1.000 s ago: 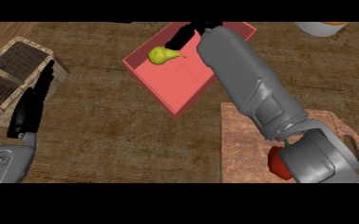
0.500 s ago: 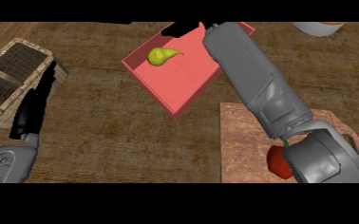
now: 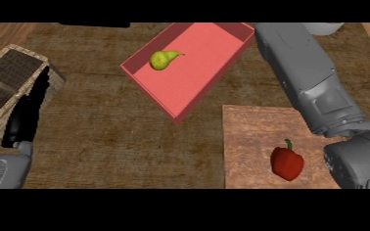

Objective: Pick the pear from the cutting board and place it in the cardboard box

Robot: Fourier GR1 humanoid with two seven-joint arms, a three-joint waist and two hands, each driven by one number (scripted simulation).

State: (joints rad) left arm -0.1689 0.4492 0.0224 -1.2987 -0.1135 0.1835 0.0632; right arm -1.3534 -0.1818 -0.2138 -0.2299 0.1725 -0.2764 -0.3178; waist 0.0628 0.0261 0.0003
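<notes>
The yellow-green pear lies on its side inside the red open box at the upper middle of the counter, with nothing touching it. My right forearm runs from the lower right up past the box's right corner to the top edge, where its hand is out of sight. The wooden cutting board sits at the lower right, partly under that arm. At the left edge my left hand rests open, fingers pointing up.
A red bell pepper lies on the cutting board close to my right elbow. A wicker crate stands at the far left, beside my left hand. A white object peeks in at the top right.
My right arm has swung to the right and its black hand has left the view above the box. The pear stays lying in the box. The pepper is now uncovered.
</notes>
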